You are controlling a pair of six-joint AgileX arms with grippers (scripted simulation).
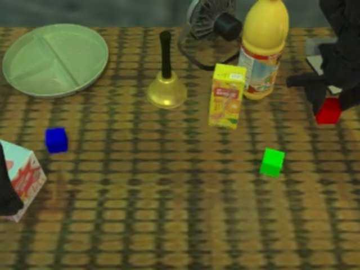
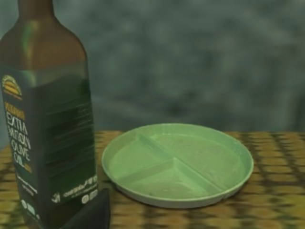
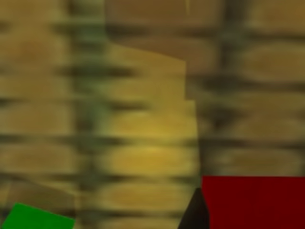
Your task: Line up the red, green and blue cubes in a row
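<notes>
The red cube (image 1: pixel 329 111) is near the right edge of the table, held up off it in my right gripper (image 1: pixel 322 99). In the right wrist view the red cube (image 3: pixel 252 202) fills a corner, with one dark fingertip (image 3: pixel 195 215) right beside its edge and the cube between the jaws; the gripper is closed on it. The green cube (image 1: pixel 272 162) (image 3: pixel 35 218) sits apart, toward the middle right. The blue cube (image 1: pixel 56 139) rests at the left. My left gripper (image 1: pixel 5 194) is parked at the left edge, open.
A yellow juice carton (image 1: pixel 226 95), a juice bottle (image 1: pixel 263 50), a brass bell (image 1: pixel 166 84) and a fan (image 1: pixel 211 19) stand at the back. A green divided plate (image 1: pixel 17 70) (image 2: pixel 238 181) is back left. A red-white box (image 1: pixel 25 177) and a dark oil bottle (image 2: pixel 47 129) stand beside the left arm.
</notes>
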